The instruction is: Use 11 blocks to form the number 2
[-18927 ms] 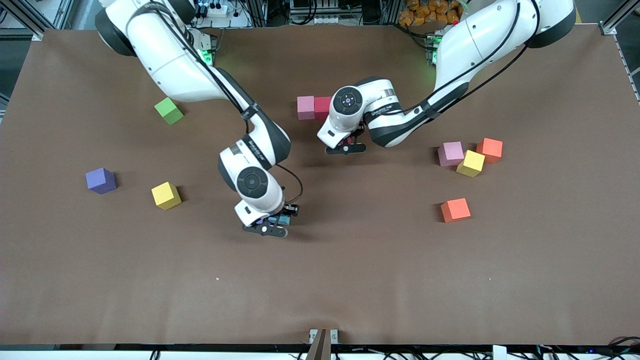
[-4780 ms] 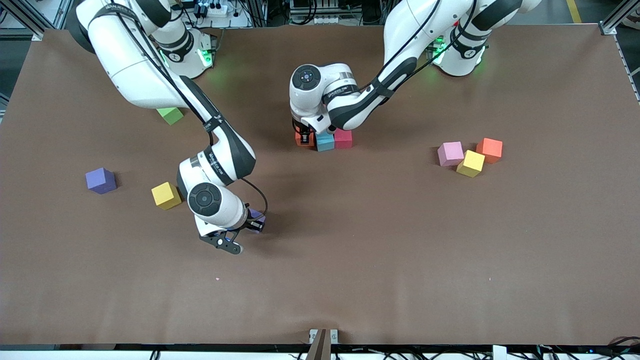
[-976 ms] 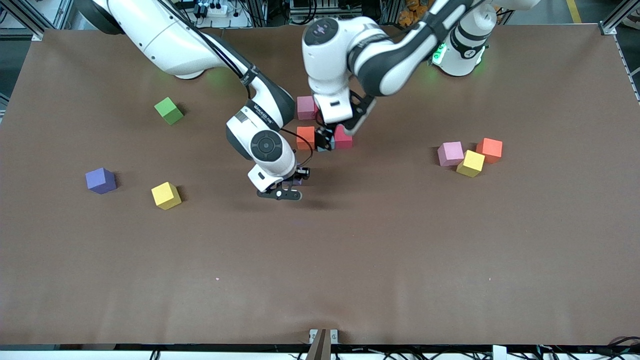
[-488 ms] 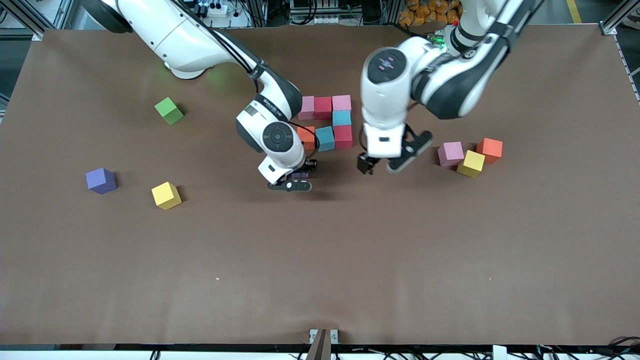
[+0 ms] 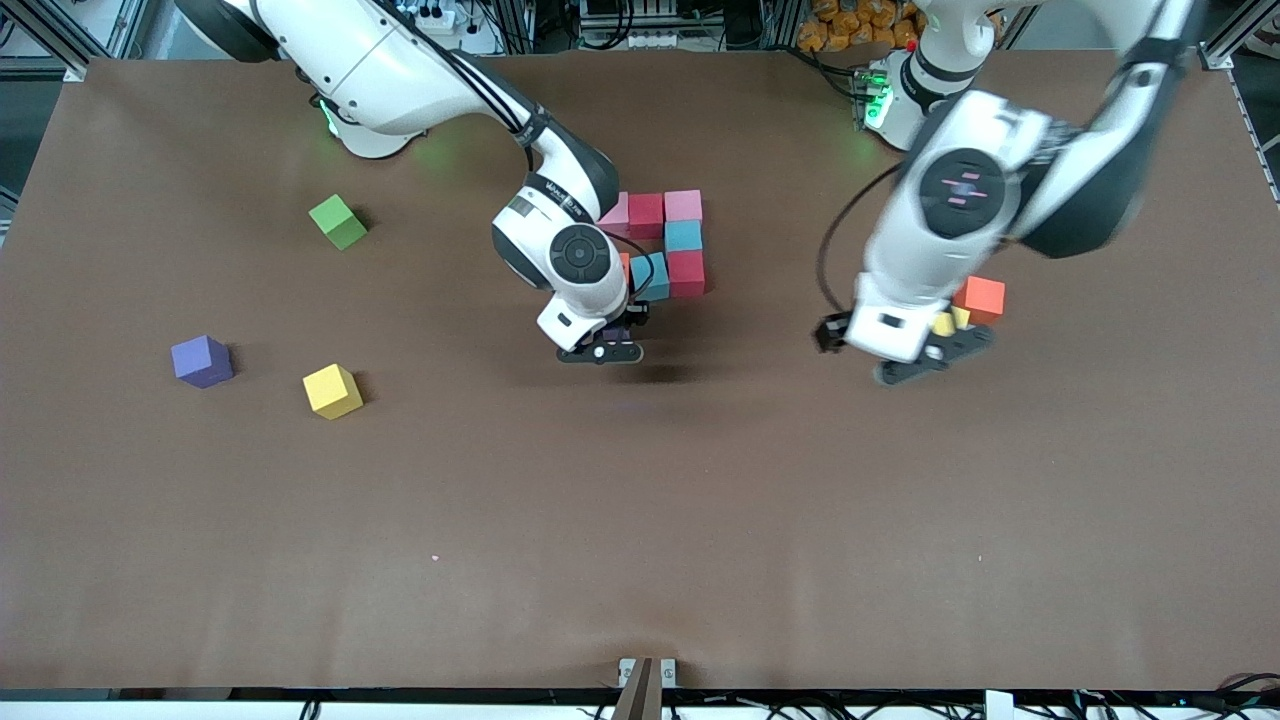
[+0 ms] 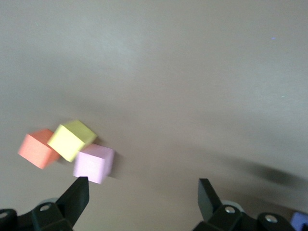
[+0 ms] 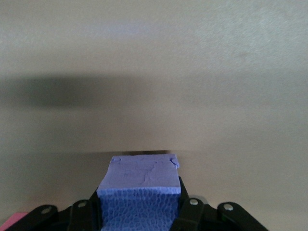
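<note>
The right gripper [image 5: 601,345] hangs low over the table [image 5: 640,520], just at the near edge of the half-built 2 [image 5: 667,245], its fingers [image 7: 187,211] clamped on a purple block [image 7: 140,192]. It carries the block there, I judge, because the next open cell of the digit is the one below the orange block [image 5: 624,268], which starts the fourth row.

The 2 so far sits mid-table toward the far edge: a pink [image 5: 617,212], red [image 5: 646,213] and pink [image 5: 683,204] top row, a blue block [image 5: 683,236] under its end toward the left arm, then a third row of orange, blue [image 5: 652,276] and red [image 5: 686,272]. The cubes touch, so the purple one must go in flush without nudging them.

The left gripper [image 5: 895,350] is over the loose cluster toward the left arm's end of the table, fingers [image 6: 77,197] spread wide and empty, apparently lining up on the pink block [image 6: 94,163] that touches a yellow [image 6: 71,139] and an orange-red one [image 6: 37,148].

A second purple block [image 5: 202,360] and a yellow one [image 5: 332,390] lie toward the right arm's end, still to be fetched. The green cube [image 5: 337,221], farther from the camera than they are, is not needed.
</note>
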Controlling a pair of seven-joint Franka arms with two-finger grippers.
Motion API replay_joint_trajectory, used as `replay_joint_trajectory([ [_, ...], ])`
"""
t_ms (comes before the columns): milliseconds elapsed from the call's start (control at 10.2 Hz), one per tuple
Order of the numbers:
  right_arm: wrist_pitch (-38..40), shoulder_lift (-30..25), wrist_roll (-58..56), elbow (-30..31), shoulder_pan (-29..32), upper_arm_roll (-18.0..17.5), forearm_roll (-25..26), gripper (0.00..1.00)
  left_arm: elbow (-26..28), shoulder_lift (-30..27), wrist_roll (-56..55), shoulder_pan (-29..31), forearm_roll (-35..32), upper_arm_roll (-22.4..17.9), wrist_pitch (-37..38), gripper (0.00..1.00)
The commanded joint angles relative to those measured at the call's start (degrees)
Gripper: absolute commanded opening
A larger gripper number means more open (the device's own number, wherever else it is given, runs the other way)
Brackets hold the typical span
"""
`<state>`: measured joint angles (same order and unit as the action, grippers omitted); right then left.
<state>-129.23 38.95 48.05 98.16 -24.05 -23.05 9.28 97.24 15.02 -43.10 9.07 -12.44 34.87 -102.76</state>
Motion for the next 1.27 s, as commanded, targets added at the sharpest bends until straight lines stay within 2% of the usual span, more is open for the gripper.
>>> replay_joint_trajectory([
  [0, -3.48, -2.21, -0.06, 4.84, -0.12, 0.29, 1.88, 0.0, 1.11, -2.11, 17.09, 6.2, 1.72, 0.55, 2.21, 1.0],
  [195, -3.39, -2.38, -0.06, 5.11, -0.12, 0.29, 1.97, 0.0, 4.08, -2.1, 25.76, 9.72, 1.72, 0.64, 2.65, 1.0],
  [488, -3.39, -2.38, 0.2, 5.11, -0.2, 0.29, 1.97, 0.0, 11.02, -2.36, 45.76, 15.26, 1.81, 0.72, 2.39, 1.0],
  [683, -3.48, -2.38, 0.46, 5.11, -0.29, 0.2, 1.97, 0.0, 15.33, -4.47, 51.87, 15.63, 3.04, 1.25, 2.3, 1.0],
  [878, -3.57, -2.38, 0.55, 5.11, -0.29, 0.2, 1.97, 0.0, 16.92, -4.21, 62.22, 15.89, 3.04, 3.62, 1.78, 1.0],
  [976, -3.57, -2.3, 0.55, 5.11, -0.29, 0.2, 1.97, 0.07, 19.11, -4.65, 64.35, 15.89, 3.04, 4.58, -0.14, 1.0],
  [1073, -3.4, -2.3, 0.55, 5.11, -0.38, 0.2, 1.97, 0.45, 21.39, -5.26, 64.9, 16.68, 2.95, 5.81, -2.25, 1.0],
  [1171, -3.22, -2.38, 0.55, 5.11, -0.64, 0.29, 1.97, 0.99, 24.11, -5.88, 64.99, 18.08, 2.6, 8.09, -5.23, 1.0],
])
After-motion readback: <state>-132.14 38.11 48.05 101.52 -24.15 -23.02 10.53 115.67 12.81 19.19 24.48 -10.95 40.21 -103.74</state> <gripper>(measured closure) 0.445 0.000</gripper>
